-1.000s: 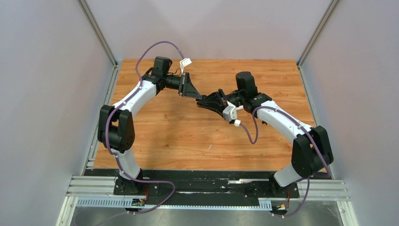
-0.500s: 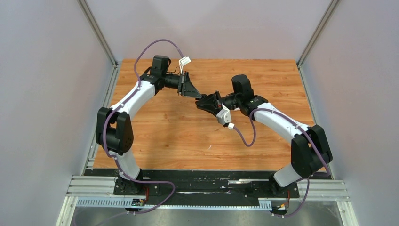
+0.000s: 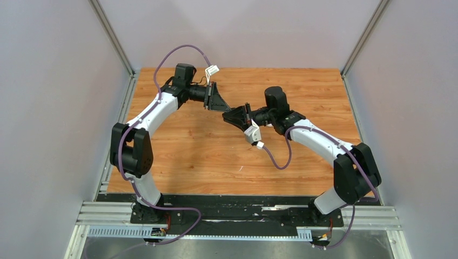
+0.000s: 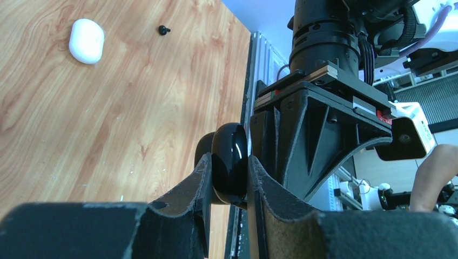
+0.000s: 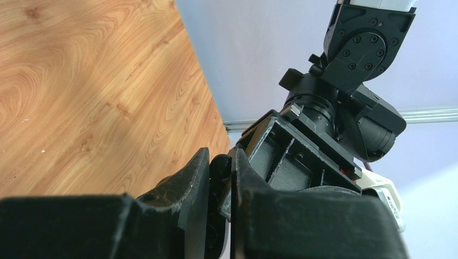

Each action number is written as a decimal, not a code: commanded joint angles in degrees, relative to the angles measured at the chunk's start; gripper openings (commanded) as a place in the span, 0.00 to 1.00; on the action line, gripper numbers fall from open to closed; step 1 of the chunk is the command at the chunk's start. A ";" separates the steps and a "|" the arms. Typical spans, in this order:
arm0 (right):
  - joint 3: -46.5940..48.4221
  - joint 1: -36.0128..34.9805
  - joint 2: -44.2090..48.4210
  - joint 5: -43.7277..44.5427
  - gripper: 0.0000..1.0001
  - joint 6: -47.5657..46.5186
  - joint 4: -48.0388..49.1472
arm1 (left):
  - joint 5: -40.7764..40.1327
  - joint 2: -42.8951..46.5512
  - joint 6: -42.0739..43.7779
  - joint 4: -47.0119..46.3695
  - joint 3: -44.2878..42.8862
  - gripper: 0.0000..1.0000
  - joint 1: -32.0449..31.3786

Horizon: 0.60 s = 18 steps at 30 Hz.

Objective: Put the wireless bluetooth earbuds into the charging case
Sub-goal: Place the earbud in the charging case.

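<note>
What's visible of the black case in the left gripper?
The black case is a glossy, pebble-shaped shell, plastic by its look. It stands on edge, pinched in the left gripper, held off the wooden table. A second rounded black part shows behind it, possibly its lid. The right gripper sits close; contact unclear.

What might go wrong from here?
1. The glossy black case is pinched in mid-air in the jaws of the left gripper; it may slip and fall to the table.
2. The right gripper stands tip to tip with it; a nudge might knock the case loose.
</note>
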State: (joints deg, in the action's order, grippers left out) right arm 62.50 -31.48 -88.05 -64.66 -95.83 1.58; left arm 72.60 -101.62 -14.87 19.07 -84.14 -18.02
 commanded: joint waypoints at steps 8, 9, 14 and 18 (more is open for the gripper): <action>-1.39 -0.31 1.68 1.25 0.00 7.68 1.23 | 1.12 3.24 0.99 -0.55 -1.30 0.00 -0.35; -1.41 -0.33 1.94 1.36 0.00 8.82 1.23 | 1.04 3.13 0.35 -0.76 -1.30 0.00 -0.35; -1.86 -0.27 2.71 2.28 0.00 15.60 2.71 | 1.98 2.70 -1.93 -3.17 -1.64 0.00 -0.18; -2.55 -0.38 3.13 4.59 0.00 18.30 4.46 | 2.41 2.53 -2.33 -3.46 -1.54 0.00 -0.16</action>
State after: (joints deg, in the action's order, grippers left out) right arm 60.93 -31.75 -86.78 -62.39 -83.79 4.51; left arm 71.94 -101.62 -15.73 17.72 -84.14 -18.02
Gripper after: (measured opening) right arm 0.139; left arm 0.313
